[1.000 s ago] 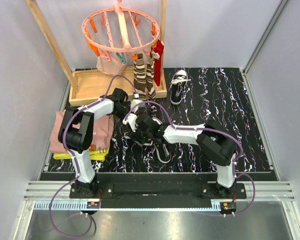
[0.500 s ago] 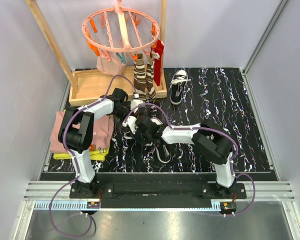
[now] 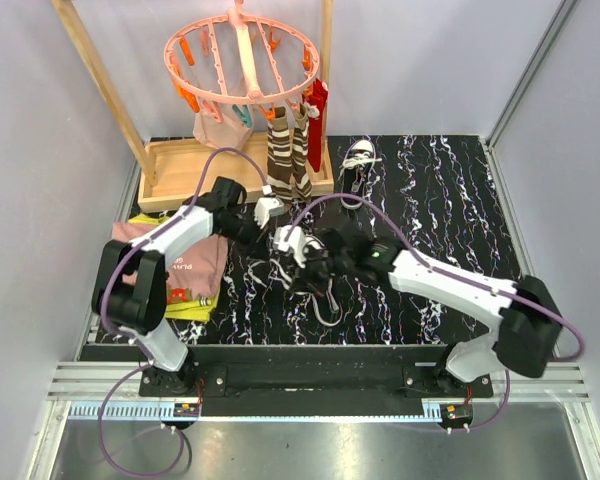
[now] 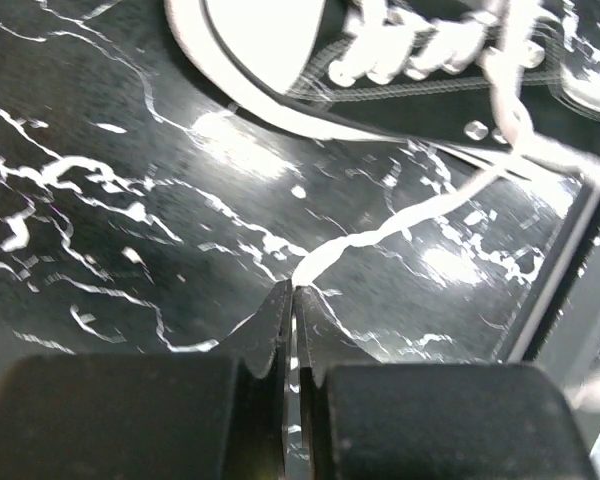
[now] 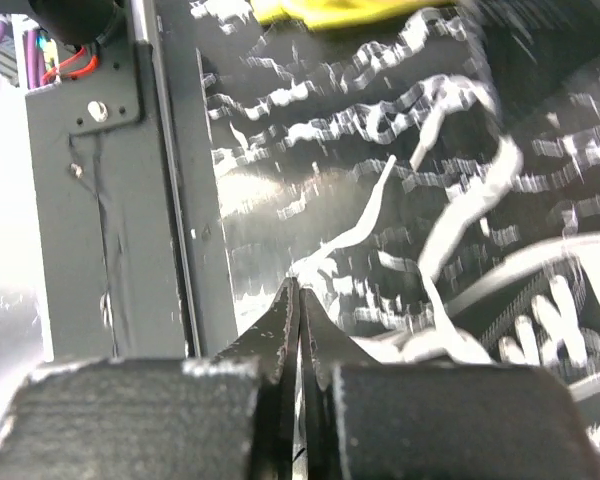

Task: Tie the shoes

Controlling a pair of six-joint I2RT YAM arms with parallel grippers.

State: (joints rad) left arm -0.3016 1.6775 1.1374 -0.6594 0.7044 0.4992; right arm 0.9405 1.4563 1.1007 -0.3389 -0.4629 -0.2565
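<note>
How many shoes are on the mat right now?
2. The near shoe lies midway on the mat, laces untied; the far shoe sits at the back edge beside the wooden tray. No others show.

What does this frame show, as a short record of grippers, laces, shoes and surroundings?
left gripper: shut on a white lace strand leading to the near shoe
right gripper: shut on a second lace strand
bow: none visible
far shoe: apart from both grippers
also present: brown striped socks, folded clothes
</note>
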